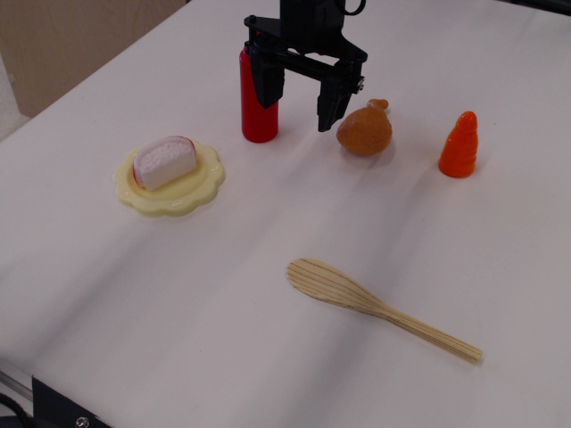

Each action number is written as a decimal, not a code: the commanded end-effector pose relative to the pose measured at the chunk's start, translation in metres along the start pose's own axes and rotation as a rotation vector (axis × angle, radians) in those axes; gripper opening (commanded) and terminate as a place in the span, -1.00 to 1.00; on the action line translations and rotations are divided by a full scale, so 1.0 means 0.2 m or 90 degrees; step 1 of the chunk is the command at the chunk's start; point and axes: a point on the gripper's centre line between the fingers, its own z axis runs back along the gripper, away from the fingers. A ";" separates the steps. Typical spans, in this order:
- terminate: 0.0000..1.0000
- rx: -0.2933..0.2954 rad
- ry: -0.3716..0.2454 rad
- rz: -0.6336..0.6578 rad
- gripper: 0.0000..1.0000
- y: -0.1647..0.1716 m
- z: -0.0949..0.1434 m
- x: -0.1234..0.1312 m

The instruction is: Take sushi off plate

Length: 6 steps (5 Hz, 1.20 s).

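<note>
The sushi (165, 161), a small white grainy block with a pink-red rim, lies on the pale yellow scalloped plate (198, 189) at the left of the white table. My black gripper (299, 113) hangs open and empty at the back centre, well to the right of and behind the plate. Its left finger stands just in front of a red bottle, its right finger close to a brown lumpy toy.
A red bottle (255, 120) stands behind the gripper's left finger. A brown round lumpy toy (365, 130) sits just right of the gripper. An orange cone-shaped toy (459, 145) stands at the right. A wooden spoon (375, 306) lies in front.
</note>
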 end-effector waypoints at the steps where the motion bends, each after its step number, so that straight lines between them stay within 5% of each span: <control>1: -1.00 0.000 0.000 0.000 1.00 0.00 0.00 0.00; 3: -1.00 0.054 -0.013 -0.050 1.00 0.23 0.02 -0.13; 6: -1.00 0.060 -0.004 -0.051 1.00 0.56 -0.06 -0.14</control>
